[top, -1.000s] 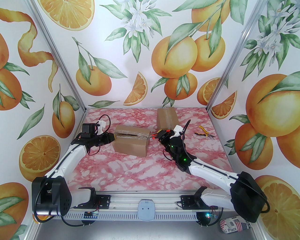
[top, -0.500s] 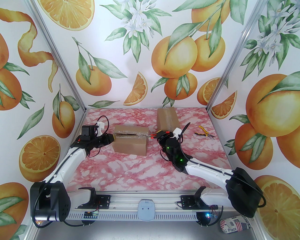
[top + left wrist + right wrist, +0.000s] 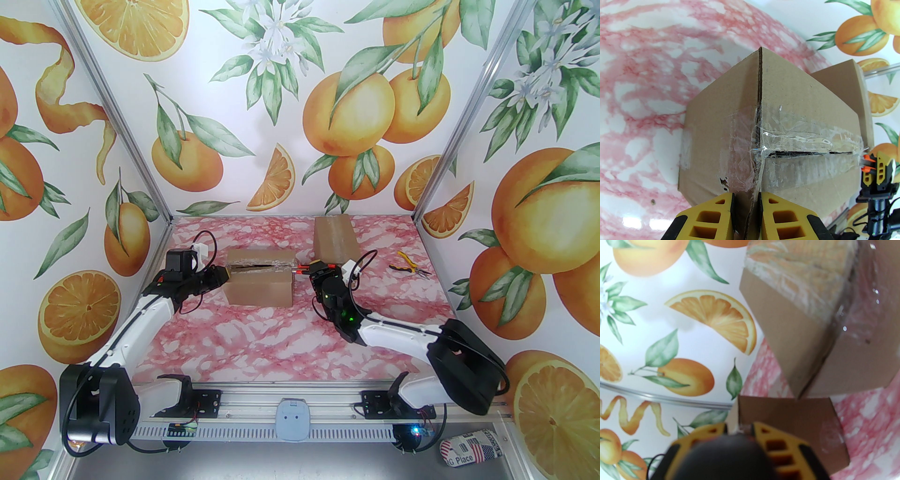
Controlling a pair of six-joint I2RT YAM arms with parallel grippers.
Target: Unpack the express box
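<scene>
A taped cardboard express box, its top seam split open, sat left of centre on the pink marbled surface. The left tool was clamped on the cardboard edge at the box's left end. The right tool, at the box's right end, gripped an orange-tipped cutter. A second box stood behind, right of centre

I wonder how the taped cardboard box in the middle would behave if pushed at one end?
The cardboard box probably slides rather than tips: it sits low and wide on the smooth table. Its top flaps likely flex, since the tape along the seam is already slit. The left hand pinches only a thin edge, which may bend.
</scene>
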